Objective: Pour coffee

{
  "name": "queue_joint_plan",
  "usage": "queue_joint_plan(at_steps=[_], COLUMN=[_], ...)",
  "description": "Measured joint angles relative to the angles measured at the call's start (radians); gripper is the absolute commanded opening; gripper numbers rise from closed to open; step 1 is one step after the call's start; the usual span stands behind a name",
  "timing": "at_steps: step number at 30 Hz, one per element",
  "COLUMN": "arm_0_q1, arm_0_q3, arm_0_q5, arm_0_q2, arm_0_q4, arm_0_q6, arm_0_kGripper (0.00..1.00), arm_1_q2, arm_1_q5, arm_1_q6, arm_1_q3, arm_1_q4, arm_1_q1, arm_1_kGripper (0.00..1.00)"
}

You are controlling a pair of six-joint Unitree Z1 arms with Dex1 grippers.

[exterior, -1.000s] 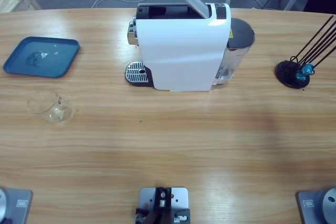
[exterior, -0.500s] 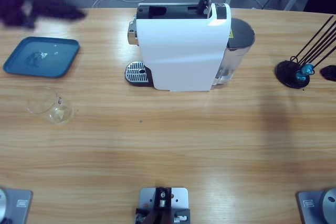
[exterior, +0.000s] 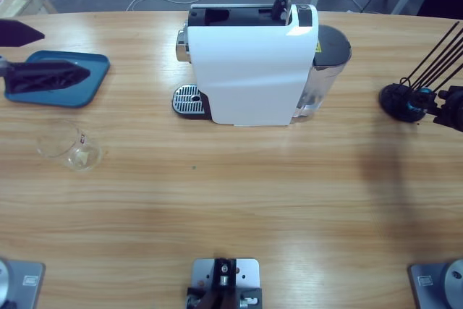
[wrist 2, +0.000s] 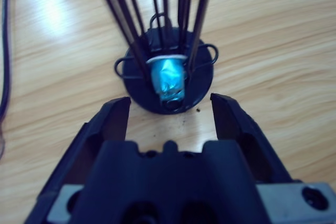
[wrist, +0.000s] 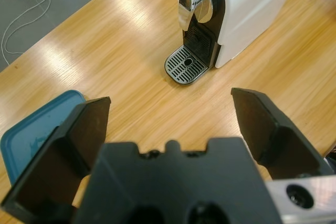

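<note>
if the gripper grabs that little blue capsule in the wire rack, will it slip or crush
The small shiny blue capsule looks like thin foil, so it probably dents easily. Its glossy skin may slip between the right gripper's open jaws. The black wire rack looks light and may shift if tugged.

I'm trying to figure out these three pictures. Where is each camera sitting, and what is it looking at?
High view: sits above the table, looking straight down at the coffee machine, blue tray, glass cup and capsule holder; both grippers poke in at the side edges.
Left wrist view: rides the left arm, looking along the open left gripper toward the coffee machine's spout and drip grate.
Right wrist view: rides the right arm, looking along the open right gripper at the blue capsule in its holder.
Shared: high and left wrist views both show the machine and tray.
</note>
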Motion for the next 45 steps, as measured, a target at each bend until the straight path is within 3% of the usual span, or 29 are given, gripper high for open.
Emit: queue_joint_plan(at_steps=[7, 21, 24, 30, 32, 34, 36, 39, 45], arm_0_q1=[0.000, 0.000, 0.000, 0.000, 0.000, 0.000, 0.000, 0.000, 0.000], arm_0_q3=[0.000, 0.000, 0.000, 0.000, 0.000, 0.000, 0.000, 0.000, 0.000], arm_0_q5=[0.000, 0.000, 0.000, 0.000, 0.000, 0.000, 0.000, 0.000, 0.000], arm_0_q2=[0.000, 0.000, 0.000, 0.000, 0.000, 0.000, 0.000, 0.000, 0.000], arm_0_q4=[0.000, 0.000, 0.000, 0.000, 0.000, 0.000, 0.000, 0.000, 0.000], arm_0_q6=[-0.013, -0.015, -0.016, -0.016, -0.016, -0.016, -0.016, -0.017, -0.017], arm_0_kGripper=[0.996, 0.991, 0.991, 0.991, 0.991, 0.991, 0.991, 0.991, 0.991], arm_1_q2=[0.027, 0.074, 0.074, 0.074, 0.074, 0.074, 0.075, 0.078, 0.080], arm_1_q5=[0.043, 0.066, 0.066, 0.087, 0.099, 0.107, 0.114, 0.123, 0.147], arm_1_q6=[-0.039, -0.058, -0.069, -0.088, -0.092, -0.096, -0.097, -0.098, -0.109], arm_1_q3=[0.002, 0.033, 0.042, 0.042, 0.042, 0.042, 0.042, 0.042, 0.042], arm_1_q4=[-0.081, -0.130, -0.133, -0.157, -0.163, -0.168, -0.172, -0.177, -0.182], arm_1_q1=[-0.061, -0.063, -0.077, -0.116, -0.122, -0.129, -0.132, -0.132, -0.132], arm_1_kGripper=[0.545, 0.543, 0.462, 0.457, 0.415, 0.307, 0.297, 0.047, 0.000])
